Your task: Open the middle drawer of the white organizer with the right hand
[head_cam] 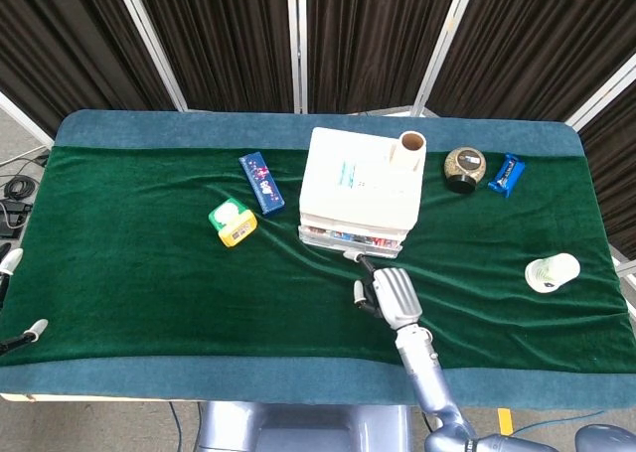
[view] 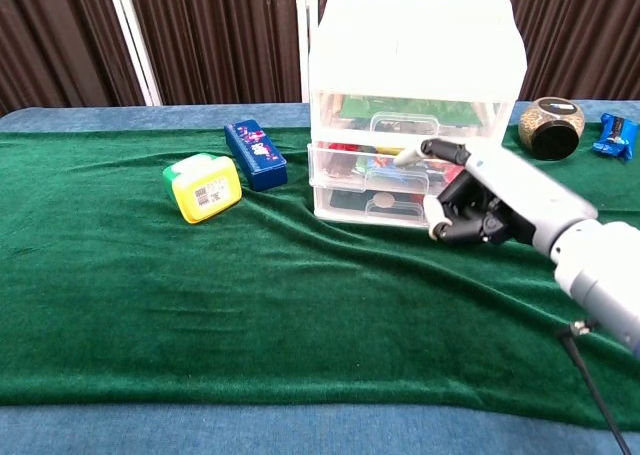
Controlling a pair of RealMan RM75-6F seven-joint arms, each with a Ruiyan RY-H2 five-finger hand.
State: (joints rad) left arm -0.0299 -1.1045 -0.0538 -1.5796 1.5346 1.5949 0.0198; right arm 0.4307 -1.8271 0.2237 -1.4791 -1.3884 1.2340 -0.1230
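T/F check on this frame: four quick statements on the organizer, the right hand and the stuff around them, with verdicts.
1. The right hand reaches to the middle drawer of the white organizer. True.
2. A cardboard tube stands on top of the organizer. True.
3. The yellow and green box sits to the right of the organizer. False: it lies to its left, beside the blue box.
4. The white cup stands upright. True: it stands on the green cloth.
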